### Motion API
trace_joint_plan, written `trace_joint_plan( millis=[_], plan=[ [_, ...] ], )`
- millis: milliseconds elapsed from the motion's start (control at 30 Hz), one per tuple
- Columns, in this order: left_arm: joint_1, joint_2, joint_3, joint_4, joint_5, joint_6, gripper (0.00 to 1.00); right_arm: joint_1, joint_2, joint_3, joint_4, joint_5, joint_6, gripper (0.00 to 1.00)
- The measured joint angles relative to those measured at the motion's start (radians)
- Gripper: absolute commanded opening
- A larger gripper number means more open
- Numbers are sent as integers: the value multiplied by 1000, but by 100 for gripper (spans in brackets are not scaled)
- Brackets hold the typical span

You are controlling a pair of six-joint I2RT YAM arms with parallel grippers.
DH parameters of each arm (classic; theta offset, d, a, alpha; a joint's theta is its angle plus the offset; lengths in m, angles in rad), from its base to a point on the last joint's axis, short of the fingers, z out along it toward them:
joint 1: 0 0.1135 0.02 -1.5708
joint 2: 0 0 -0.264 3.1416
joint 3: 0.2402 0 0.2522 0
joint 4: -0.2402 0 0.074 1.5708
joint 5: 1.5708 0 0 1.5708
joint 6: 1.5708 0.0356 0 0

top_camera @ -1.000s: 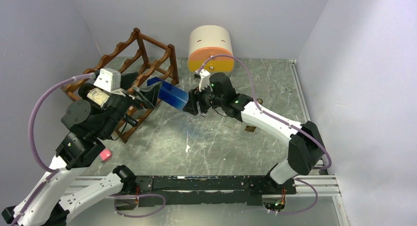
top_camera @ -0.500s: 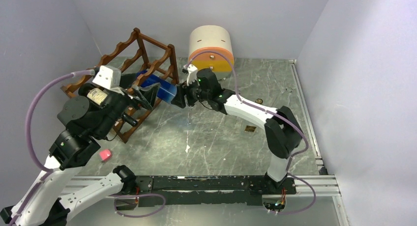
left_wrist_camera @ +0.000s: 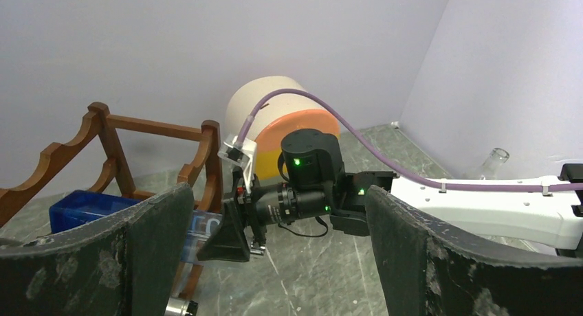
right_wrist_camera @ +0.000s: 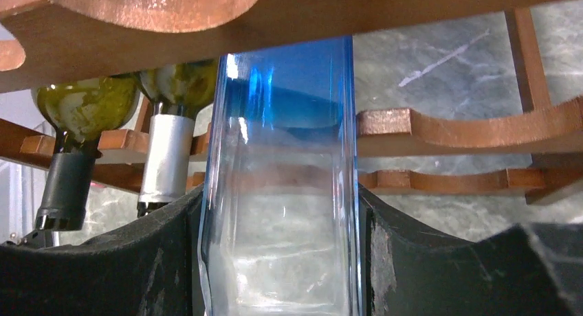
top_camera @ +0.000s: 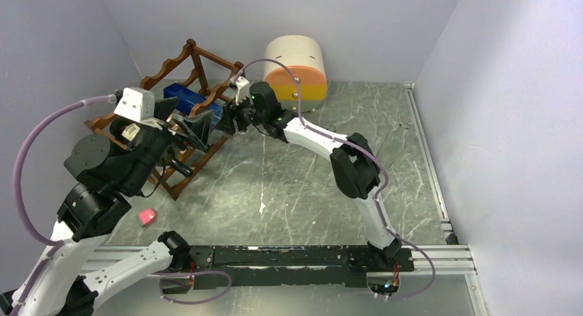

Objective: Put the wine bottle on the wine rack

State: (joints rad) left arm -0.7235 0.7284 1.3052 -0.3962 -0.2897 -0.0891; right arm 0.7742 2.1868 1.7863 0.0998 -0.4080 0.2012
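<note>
Pinched tight in the right jaws: the wine bottle point(right_wrist_camera: 282, 192), blue and square-sided, with a pad flat against each side. Lies well inside the wine rack point(top_camera: 180, 75), in under a scalloped top rail just above the jaws and over lower rails ahead of them. Cannot tell whether it bears on a rail yet. Left of the right jaws, close beside the blue glass, a dark-capped green bottle point(right_wrist_camera: 69, 123) and a silver-capped green bottle point(right_wrist_camera: 168, 144), both already in the rack, necks slanting down. Beyond the rails, grey bench point(top_camera: 309, 185).

Spread wide and holding nothing: the left jaws, poised just in front of the rack's near side. Between their two pads in the left wrist view, the right arm point(left_wrist_camera: 309, 185) side-on, with the cream-and-orange drawer box point(left_wrist_camera: 275, 113) behind it. To their left, the rack's end post and the blue bottle's base showing through. Far to their right, a clear glass neck point(left_wrist_camera: 491, 161), too little in view to say more. Below and behind them on the bench, a small pink block point(top_camera: 146, 216).

Against a second ago: bottle no longer out over the bench in front of the rack but carried in between the rails. Right arm stretched much farther out. Left jaws drawn back a little leftward, as wide as before.
</note>
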Motion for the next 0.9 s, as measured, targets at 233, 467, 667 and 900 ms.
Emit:
trace_joint_plan(
  millis=[233, 467, 667, 900],
  plan=[
    [0, 29, 0, -18, -14, 15, 98, 0, 82, 116, -9, -27, -7, 0],
    [0, 30, -2, -25, -29, 30, 98, 2, 142, 200, -10, -62, -10, 0],
    [0, 26, -4, -27, -33, 31, 98, 0, 198, 310, -78, -68, -18, 3],
    [0, 20, -5, -31, -33, 31, 98, 15, 239, 394, -123, -10, -26, 12]
  ],
)
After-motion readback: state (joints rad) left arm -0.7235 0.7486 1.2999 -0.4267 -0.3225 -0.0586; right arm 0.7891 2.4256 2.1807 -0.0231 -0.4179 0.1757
